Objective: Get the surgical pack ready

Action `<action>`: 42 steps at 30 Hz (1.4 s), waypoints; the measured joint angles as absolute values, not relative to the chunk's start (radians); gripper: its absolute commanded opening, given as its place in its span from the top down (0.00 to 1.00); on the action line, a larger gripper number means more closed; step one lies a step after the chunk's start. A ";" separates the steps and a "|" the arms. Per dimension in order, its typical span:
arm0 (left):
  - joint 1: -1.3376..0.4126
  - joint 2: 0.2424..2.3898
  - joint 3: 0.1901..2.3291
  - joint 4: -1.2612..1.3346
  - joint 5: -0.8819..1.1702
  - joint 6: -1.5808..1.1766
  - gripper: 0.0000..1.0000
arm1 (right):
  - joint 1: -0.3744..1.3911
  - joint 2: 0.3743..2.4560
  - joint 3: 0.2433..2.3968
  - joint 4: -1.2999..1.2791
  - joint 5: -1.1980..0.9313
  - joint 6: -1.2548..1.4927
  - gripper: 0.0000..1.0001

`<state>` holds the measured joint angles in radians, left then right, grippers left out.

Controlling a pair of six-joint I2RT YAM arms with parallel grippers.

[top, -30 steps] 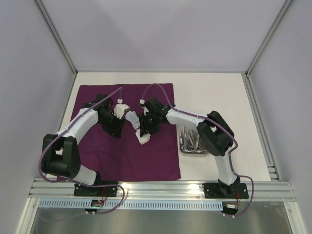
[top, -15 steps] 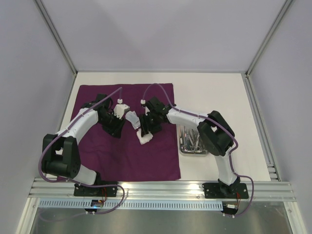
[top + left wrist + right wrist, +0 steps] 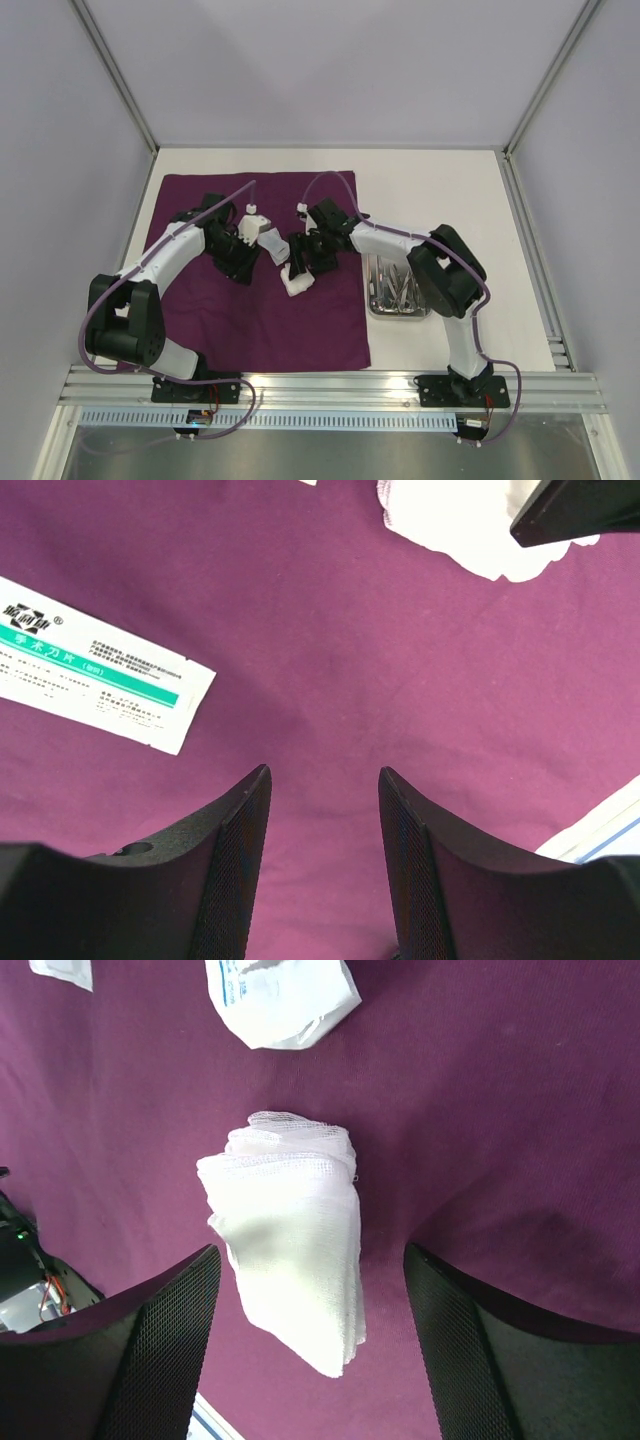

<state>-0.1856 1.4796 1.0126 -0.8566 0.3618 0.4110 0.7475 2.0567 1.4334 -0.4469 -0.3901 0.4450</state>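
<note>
The deep-purple cloth [image 3: 240,310] lies spread on the table. On it rests a folded white gauze [image 3: 290,1250], between the widely parted fingers of my right gripper [image 3: 310,1250]; neither finger touches it. From above, the gauze [image 3: 296,283] shows just under the right gripper [image 3: 300,258]. My left gripper [image 3: 322,772] stands open over bare cloth [image 3: 330,680] with nothing between its fingers, and sits just left of the right one [image 3: 258,248]. A printed packet [image 3: 90,680] lies to its left. The steel tray [image 3: 395,287] holds thin metal instruments, off the cloth's right edge.
A crumpled white packet [image 3: 280,995] and a smaller one [image 3: 62,970] lie on the cloth beyond the gauze. The table's front rail shows at the lower right of the left wrist view. Metal frame posts and a rail border the table.
My right gripper's jaws have spread wide and the gauze now lies free on the cloth. Both wrists shifted slightly to the right.
</note>
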 measured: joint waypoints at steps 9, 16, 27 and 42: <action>-0.190 1.480 1.013 -0.864 0.361 0.411 0.44 | 0.713 1.996 1.381 -0.399 -0.423 0.467 0.24; -0.198 1.480 1.013 -0.873 0.361 0.411 0.44 | 0.698 1.988 1.362 -0.367 -0.429 0.482 0.32; -0.203 1.480 1.013 -0.875 0.361 0.411 0.44 | 0.700 2.012 1.357 -0.355 -0.437 0.513 0.52; -0.227 1.480 1.013 -0.876 0.361 0.411 0.44 | 0.758 2.067 1.410 -0.368 -0.398 0.509 0.40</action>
